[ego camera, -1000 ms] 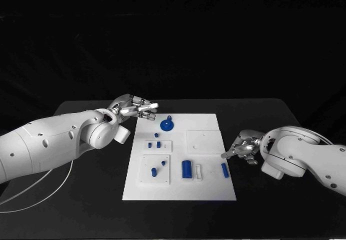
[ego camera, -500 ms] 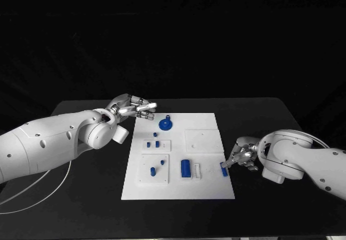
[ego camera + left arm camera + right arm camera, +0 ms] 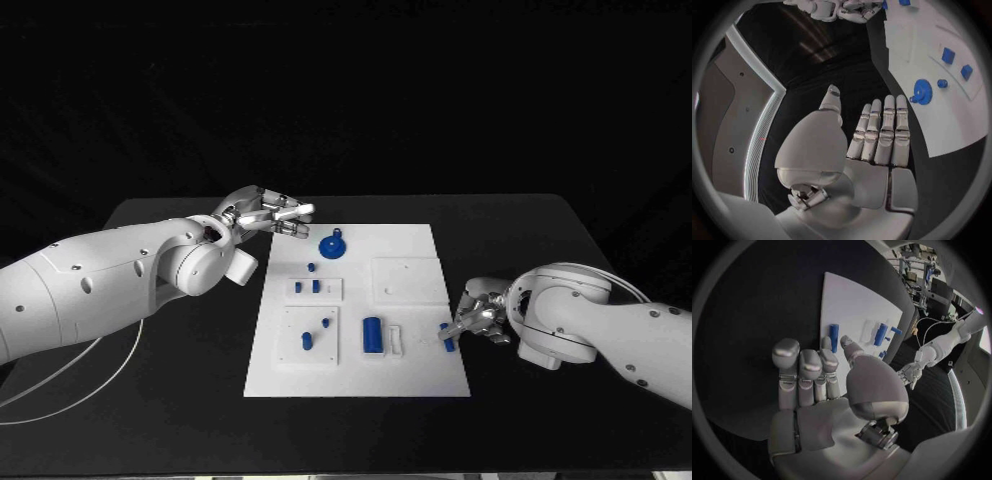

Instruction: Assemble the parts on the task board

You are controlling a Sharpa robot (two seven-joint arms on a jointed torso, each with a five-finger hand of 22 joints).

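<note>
Nearest the robot, the right hand (image 3: 477, 318) has come down and in over the last second, from a spot beside the right edge of the task board (image 3: 418, 380) to its four-o'clock corner, where the fingertips now sit just beside the small blue bar (image 3: 447, 339) lying near that edge. In the right wrist view its fingers (image 3: 801, 371) are loosely curled and apart with nothing between them, the bar (image 3: 834, 337) lying just beyond them, so it holds nothing yet. This looks like the approach to a first pick, with contact still to be made. Toward the board's middle, at about six o'clock, the larger blue cylinder (image 3: 372, 336) lies beside a white slot, and smaller blue pieces (image 3: 307, 341) rest in the recessed panels at eight and nine o'clock; none has shifted. Farther off, at twelve o'clock, the blue gear (image 3: 333, 248) sits where it was. Farthest, the left hand (image 3: 270, 217) hovers off the eleven-o'clock corner, unmoved, its fingers (image 3: 882, 131) straight, side by side and empty.
</note>
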